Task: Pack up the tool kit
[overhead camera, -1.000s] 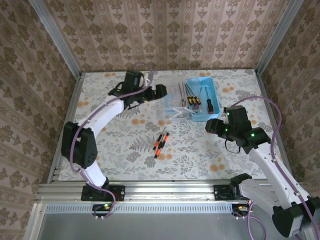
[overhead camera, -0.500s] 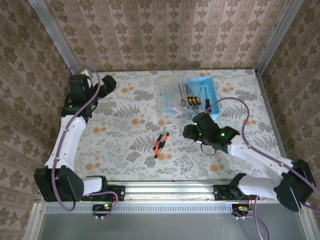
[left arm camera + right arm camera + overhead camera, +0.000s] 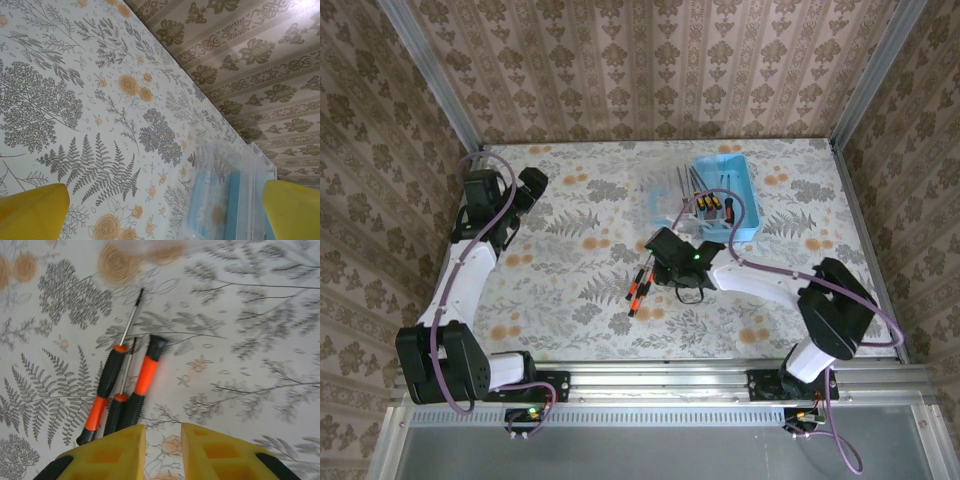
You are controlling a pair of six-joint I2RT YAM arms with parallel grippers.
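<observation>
**Change noted.** Within the last second the right pincer (image 3: 162, 446) has swung from beside the blue tray (image 3: 753, 205) to the centre of the overhead view. Its jaws have drawn in to a narrow gap and hold nothing. The left pincer (image 3: 165, 212) has withdrawn from the tray area to the upper left of the overhead view and stands wide and empty.

**Task items.** Three orange-and-black screwdrivers (image 3: 145, 374) lie side by side on the tabletop (image 3: 570, 300), unmoved. In the right wrist view they sit just above the yellow fingertips, not between them. The tray, at upper right of centre, already carries several tools.

**Assessment.** Packing appears partly done. The right arm seems to be lining up on the loose screwdrivers. With the gap this narrow, it would probably take only one handle.
</observation>
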